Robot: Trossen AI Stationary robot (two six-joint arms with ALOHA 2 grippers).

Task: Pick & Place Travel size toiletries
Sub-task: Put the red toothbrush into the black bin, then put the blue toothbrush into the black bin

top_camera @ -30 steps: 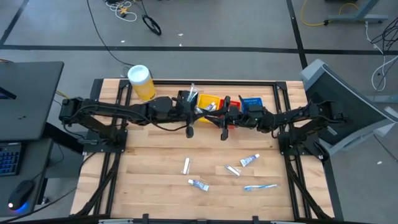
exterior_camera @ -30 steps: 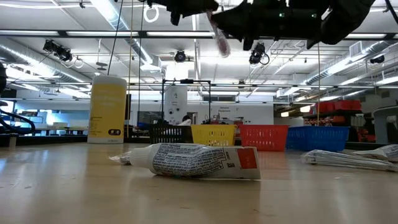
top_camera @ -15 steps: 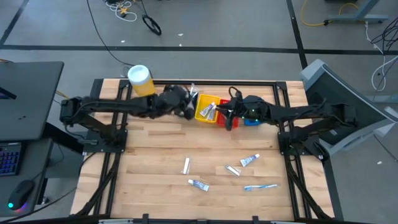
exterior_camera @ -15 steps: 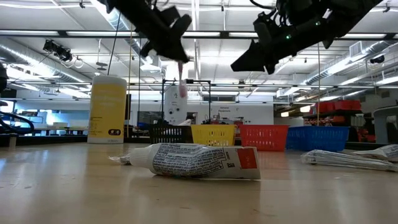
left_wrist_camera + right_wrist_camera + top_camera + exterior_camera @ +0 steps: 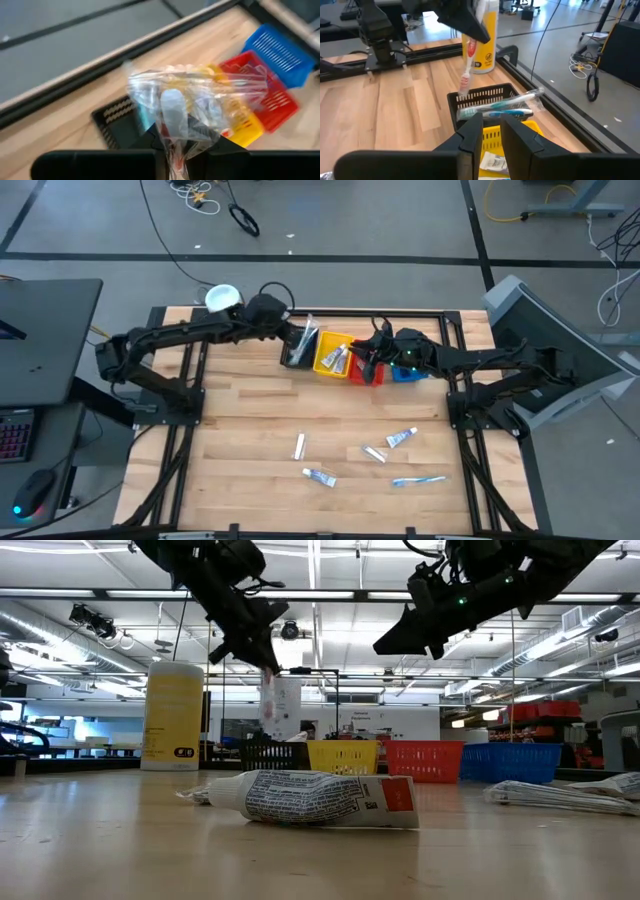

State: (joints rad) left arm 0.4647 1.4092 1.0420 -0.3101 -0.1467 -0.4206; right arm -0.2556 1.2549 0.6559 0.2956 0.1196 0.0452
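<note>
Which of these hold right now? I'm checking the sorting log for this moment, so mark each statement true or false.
1. The left gripper holds a wrapped toothbrush above the black basket. True.
2. The right gripper carries a tube. False: it is open, nothing between its fingers.
3. The black basket is empty. False: wrapped toothbrushes already lie across it.
4. Five toiletries lie on the bare table. True.
5. The yellow canister lies on its side. False: it stands upright.

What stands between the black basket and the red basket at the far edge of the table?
The yellow basket stands between the black basket and the red basket; small packets lie in it. The high view shows this.
</note>
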